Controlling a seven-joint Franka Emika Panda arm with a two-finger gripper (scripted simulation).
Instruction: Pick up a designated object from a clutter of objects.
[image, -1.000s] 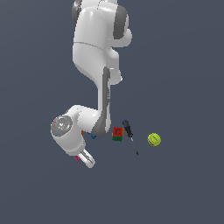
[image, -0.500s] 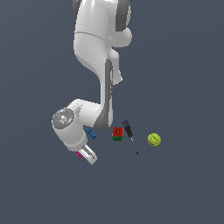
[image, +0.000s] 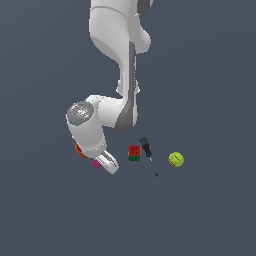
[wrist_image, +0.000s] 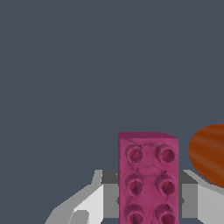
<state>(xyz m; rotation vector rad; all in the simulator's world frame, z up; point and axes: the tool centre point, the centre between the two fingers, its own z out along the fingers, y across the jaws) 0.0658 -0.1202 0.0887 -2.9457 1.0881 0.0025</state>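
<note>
The magenta-pink studded brick (wrist_image: 148, 179) sits between my gripper's (wrist_image: 148, 199) two grey fingers (wrist_image: 109, 194), which press on its two long sides. In the exterior view the brick (image: 95, 163) is a small pink patch at the tip of my gripper (image: 102, 164), held above the floor. The orange cup (image: 79, 149) peeks out behind the hand on the exterior view's left and also shows beside the brick in the wrist view (wrist_image: 209, 153). The blue piece is hidden behind the arm.
The red-and-green cube (image: 134, 152), the black-handled screwdriver (image: 148, 154) and the yellow-green ball (image: 176, 159) lie in a row on the grey floor toward the exterior view's right of my gripper.
The arm has risen and the pink brick has gone up with the gripper. The blue piece, visible earlier beside the hand, is now hidden.
</note>
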